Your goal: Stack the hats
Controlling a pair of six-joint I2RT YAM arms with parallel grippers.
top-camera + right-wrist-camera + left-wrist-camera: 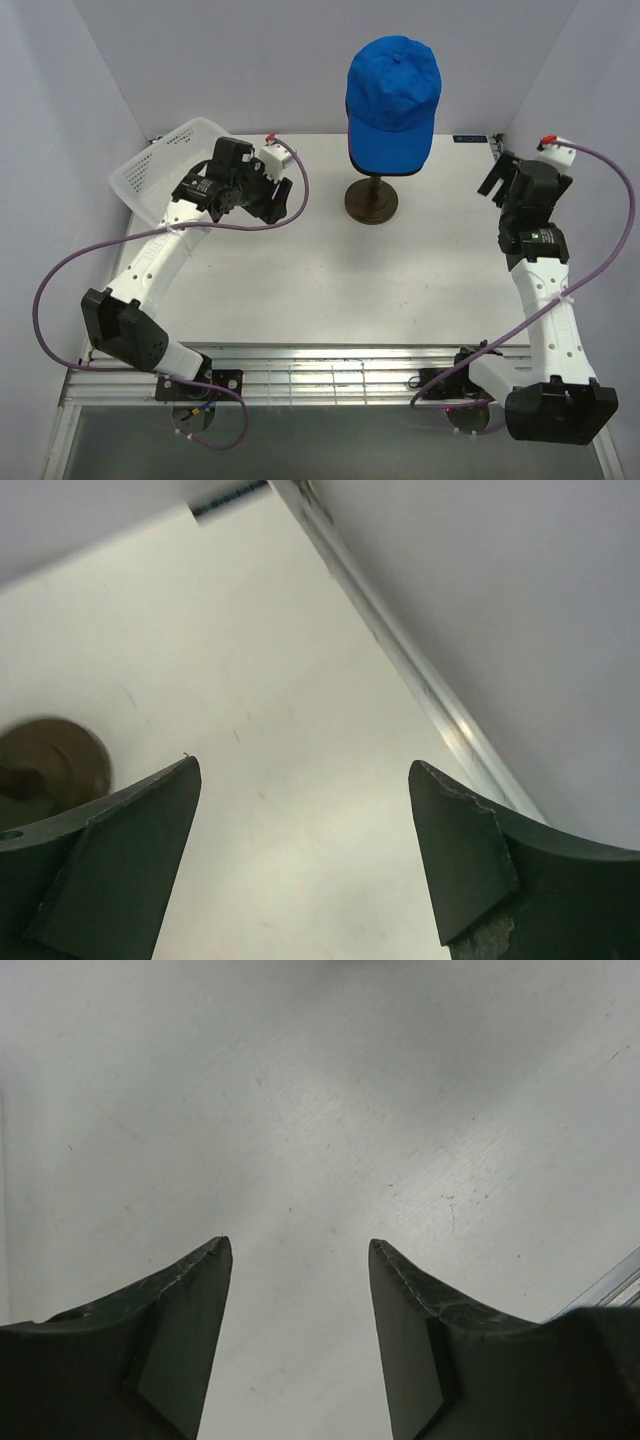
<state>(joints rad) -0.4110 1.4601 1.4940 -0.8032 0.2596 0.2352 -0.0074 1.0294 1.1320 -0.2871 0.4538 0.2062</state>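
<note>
Top external: mesh basket [165, 160] just beside left gripper [283, 203].

The white table [330, 270] carries a dark round stand [371, 200] near its back edge. Well left of the stand sits a white mesh basket [165, 165], apparently tilted against the wall. Right of the stand lies a small blue label [467, 138].
</note>
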